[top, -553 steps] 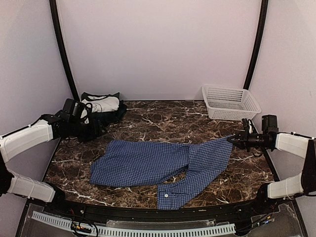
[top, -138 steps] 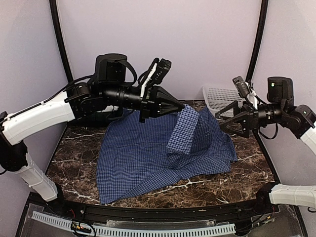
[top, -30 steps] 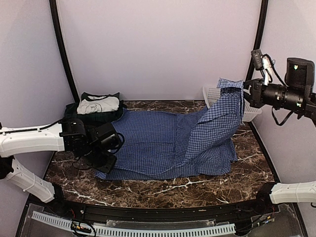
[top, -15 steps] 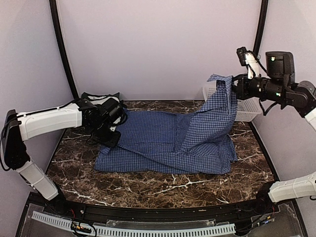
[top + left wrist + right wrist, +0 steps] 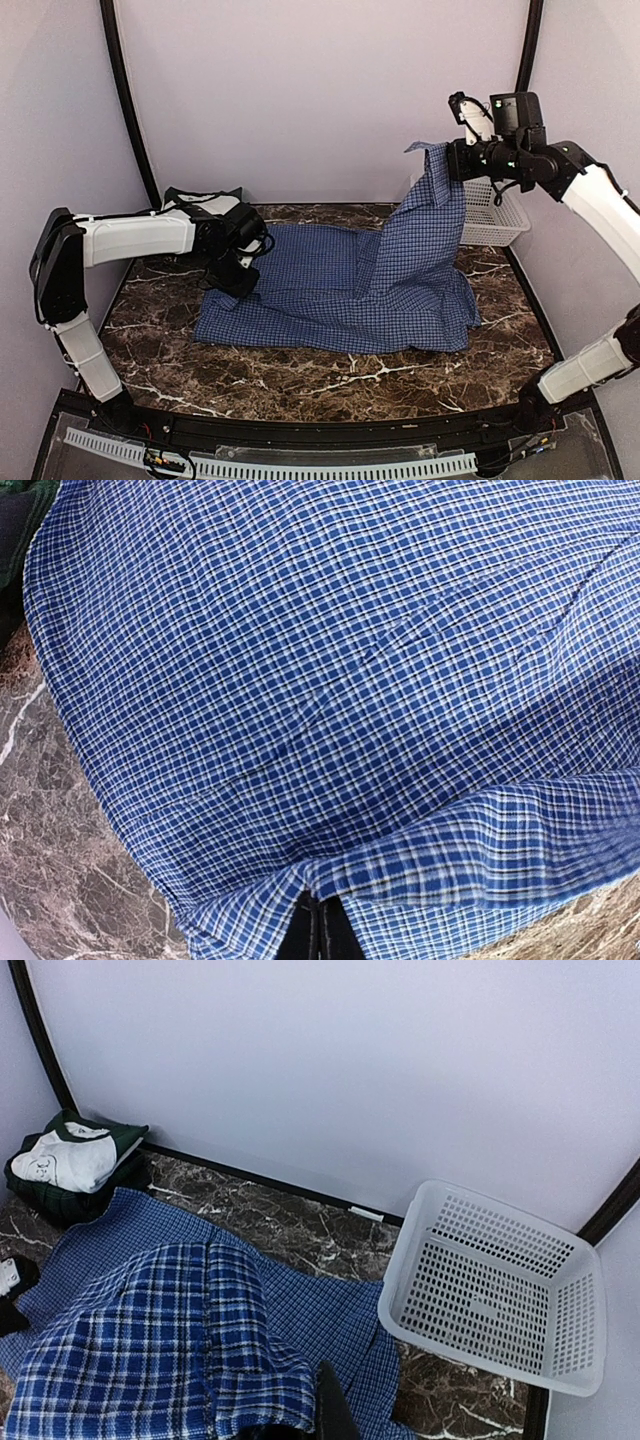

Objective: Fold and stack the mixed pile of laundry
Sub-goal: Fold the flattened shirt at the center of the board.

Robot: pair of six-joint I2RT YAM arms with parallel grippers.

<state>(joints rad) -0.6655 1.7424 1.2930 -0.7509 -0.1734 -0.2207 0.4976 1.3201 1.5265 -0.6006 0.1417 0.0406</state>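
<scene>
A blue-and-white check shirt (image 5: 330,290) from the mixed laundry pile lies spread over the marble table (image 5: 330,380). My right gripper (image 5: 450,163) is shut on one part of it and holds that part high above the table's right side, so the cloth hangs down in a tall fold (image 5: 150,1360). Low at the shirt's left edge, my left gripper (image 5: 243,268) is shut on the hem; in the left wrist view its closed fingers (image 5: 318,935) disappear under the checked cloth (image 5: 340,680). Folded white and dark green garments (image 5: 203,213) are stacked at the back left.
A white plastic lattice basket (image 5: 497,212) stands at the back right, just behind the lifted cloth and below my right arm; the right wrist view shows this basket (image 5: 500,1290) with nothing in it. Bare marble (image 5: 60,880) runs along the front and left.
My right gripper has carried the lifted part of the shirt leftward and much higher. My left gripper has dragged the shirt's left edge from the front left toward the back.
</scene>
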